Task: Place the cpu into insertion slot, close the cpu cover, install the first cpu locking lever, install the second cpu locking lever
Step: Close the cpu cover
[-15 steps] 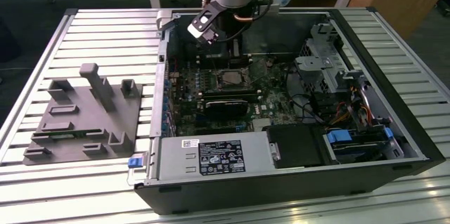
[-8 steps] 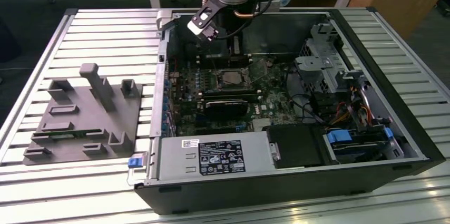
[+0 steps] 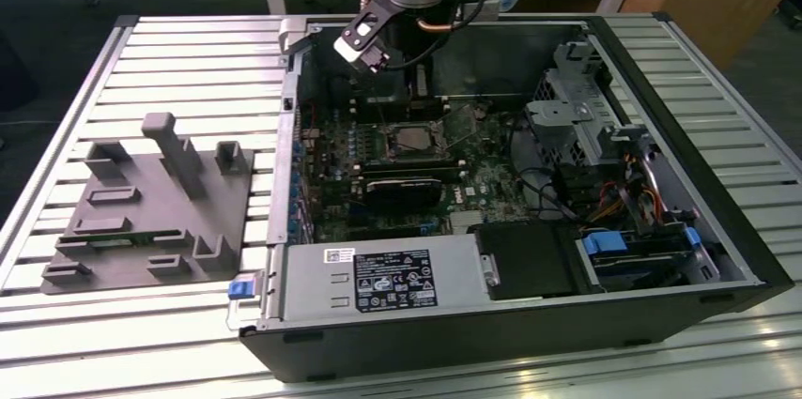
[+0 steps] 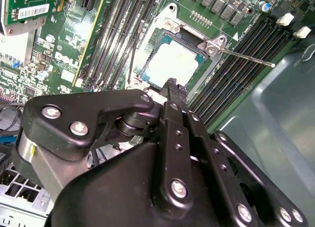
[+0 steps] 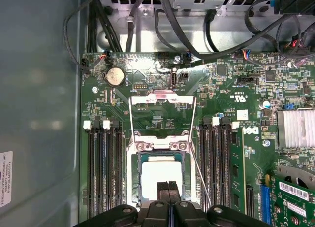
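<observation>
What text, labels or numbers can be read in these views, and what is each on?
Power supply sticker, exterior view: print and symbols, too small to read.
Expansion card barcode label, second wrist view: too small to read.
Case wall label, first wrist view: sideways, too small to read.
Motherboard lettering, first wrist view: too fine to quote.
No text can be quoted reliably.
</observation>
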You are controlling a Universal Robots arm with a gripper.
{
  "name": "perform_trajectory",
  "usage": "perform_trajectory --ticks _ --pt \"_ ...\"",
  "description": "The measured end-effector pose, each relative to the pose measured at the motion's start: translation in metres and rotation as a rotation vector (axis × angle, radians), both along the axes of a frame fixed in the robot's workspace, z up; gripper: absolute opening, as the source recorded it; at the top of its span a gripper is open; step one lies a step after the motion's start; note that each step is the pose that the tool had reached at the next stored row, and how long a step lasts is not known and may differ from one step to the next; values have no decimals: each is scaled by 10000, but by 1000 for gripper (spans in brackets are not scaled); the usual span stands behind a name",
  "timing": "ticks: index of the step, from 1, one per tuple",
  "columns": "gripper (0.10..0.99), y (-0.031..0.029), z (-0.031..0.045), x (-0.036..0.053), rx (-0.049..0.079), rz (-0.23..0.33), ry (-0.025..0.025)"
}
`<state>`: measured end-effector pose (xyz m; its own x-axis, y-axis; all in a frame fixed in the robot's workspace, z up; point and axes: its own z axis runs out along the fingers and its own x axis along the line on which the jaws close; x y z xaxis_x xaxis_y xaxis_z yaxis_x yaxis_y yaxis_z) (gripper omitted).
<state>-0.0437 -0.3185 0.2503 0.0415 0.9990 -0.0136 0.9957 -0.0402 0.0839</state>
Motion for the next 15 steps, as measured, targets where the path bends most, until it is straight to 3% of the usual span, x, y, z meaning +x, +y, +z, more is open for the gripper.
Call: perform_trajectory --ticks 12,15 --pt "106 0 128 0 0 0 0" --pt "106 0 131 0 2 0 -1"
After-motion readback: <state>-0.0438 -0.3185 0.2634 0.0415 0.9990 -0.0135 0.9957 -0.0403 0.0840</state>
